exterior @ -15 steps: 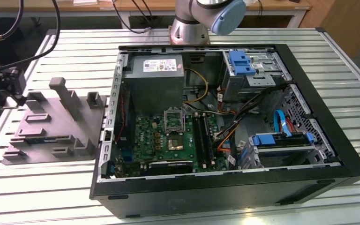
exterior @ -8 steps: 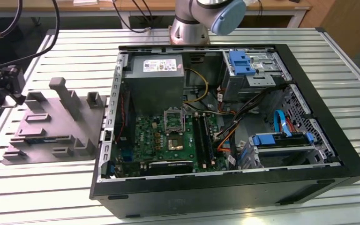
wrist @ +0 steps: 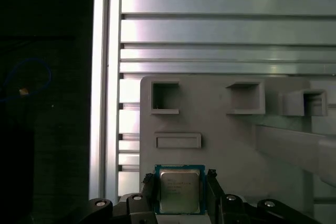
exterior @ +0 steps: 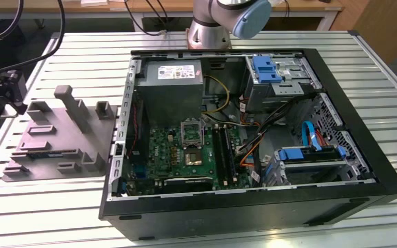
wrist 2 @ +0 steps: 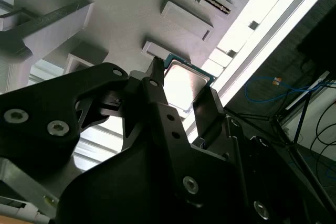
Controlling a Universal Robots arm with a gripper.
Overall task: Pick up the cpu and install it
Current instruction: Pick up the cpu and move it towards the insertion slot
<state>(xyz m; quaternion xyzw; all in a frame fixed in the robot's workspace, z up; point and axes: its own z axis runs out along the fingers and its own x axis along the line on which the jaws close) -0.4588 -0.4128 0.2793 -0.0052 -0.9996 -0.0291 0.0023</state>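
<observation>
My biggest worry is that the cpu (wrist: 179, 192) slips. The gripper (wrist: 179, 181) holds it only by its thin edges, so there is not much to hold on to. If the squeeze is weak, I think the chip can tip or drop. If the squeeze is too hard, I think it can hurt the chip.

The grey holder (wrist: 226, 129) sits right under the tool, and its tall posts (exterior: 72, 108) are near. A fast sideways move could knock the chip or the tool on one of them. The socket (exterior: 194, 156) on the green board (exterior: 164, 150) is well away from the tool. It lies deep inside the open computer case (exterior: 254, 214), with wires (exterior: 257, 137) close by. I think a crooked chip would not sit flat in there, and pushing on it then could break things. A chip turned the wrong way would be trouble too.

The tool is clamped on the cpu. In both wrist views the fingers (wrist: 149, 190) press on two opposite sides of it, and I see no gap. The chip sits right between the fingertips. I cannot tell if it is lifted clear of the holder or touching it.

The cpu is a small flat square. Its top is pale, shiny metal, and it glares bright in the second wrist view. A thin green rim runs round it. It looks level in the grip.
</observation>
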